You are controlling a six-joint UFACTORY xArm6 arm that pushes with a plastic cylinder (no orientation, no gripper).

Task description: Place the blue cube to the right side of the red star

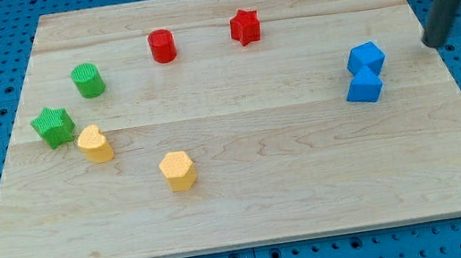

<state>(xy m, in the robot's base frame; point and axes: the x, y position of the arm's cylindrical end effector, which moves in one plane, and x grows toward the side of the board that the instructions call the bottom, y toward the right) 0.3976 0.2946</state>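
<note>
The red star point(245, 26) lies near the view's top, right of centre. Two blue blocks touch each other at the view's right: a blue cube point(366, 58) above and another blue block point(364, 87) just below it. My tip point(432, 44) is at the board's right edge, right of the upper blue cube with a clear gap between them, and far right of the red star.
A red cylinder point(162, 45) sits left of the red star. A green cylinder point(87, 80) and green star point(53, 126) are at the view's left. Two yellow blocks point(94, 144) point(178, 171) lie lower left. The wooden board point(251, 207) rests on blue pegboard.
</note>
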